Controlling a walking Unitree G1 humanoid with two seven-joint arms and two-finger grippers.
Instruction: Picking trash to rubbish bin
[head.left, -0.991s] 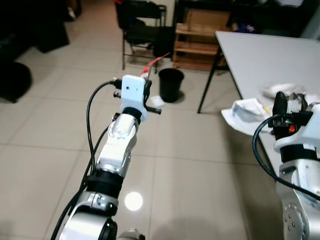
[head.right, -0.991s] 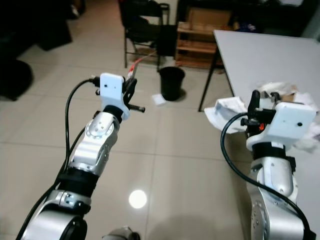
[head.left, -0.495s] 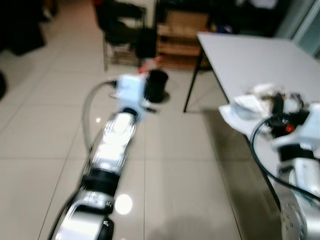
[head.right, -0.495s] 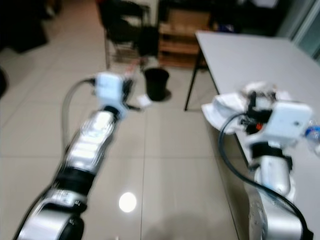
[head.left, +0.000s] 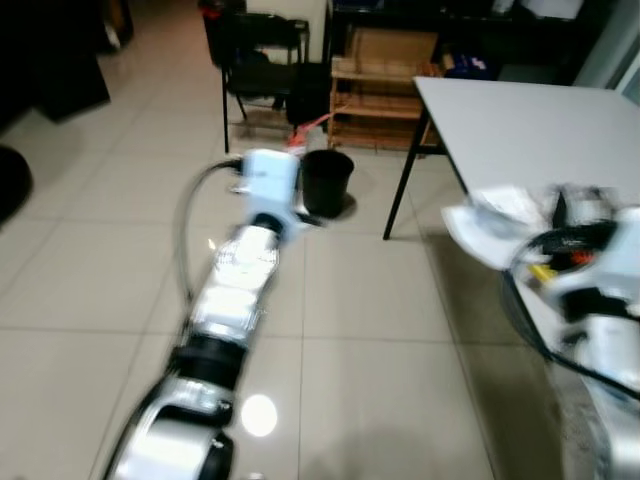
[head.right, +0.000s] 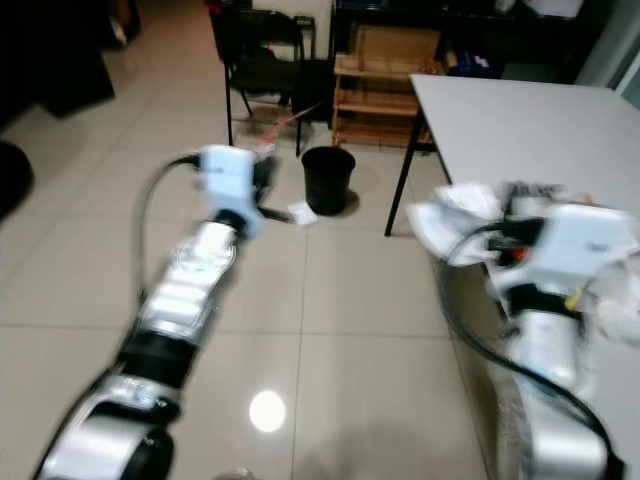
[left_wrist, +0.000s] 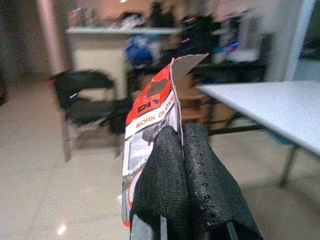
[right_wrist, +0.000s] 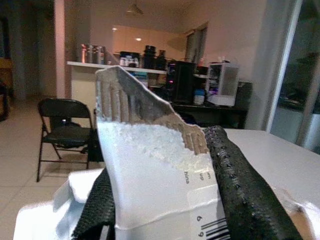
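Observation:
My left gripper (left_wrist: 182, 132) is shut on a red and white work-glove wrapper (left_wrist: 152, 105). The arm reaches forward over the tiled floor, and the wrapper (head.left: 310, 123) sticks up just left of a small black bin (head.left: 327, 182) that stands on the floor by the table leg. My right gripper (right_wrist: 160, 160) is shut on a torn white cardboard pack with a barcode (right_wrist: 150, 150). It hovers at the near edge of the grey table (head.left: 520, 110), beside a heap of crumpled white trash (head.left: 490, 220).
A white scrap (head.right: 302, 212) lies on the floor by the bin. Behind the bin stand a black folding chair (head.left: 255, 50) and a wooden shelf unit (head.left: 375, 85). Open tiled floor stretches to the left.
The camera has swung and the picture is blurred; the bin now sits closer to the left gripper in the picture. Both grippers keep their hold.

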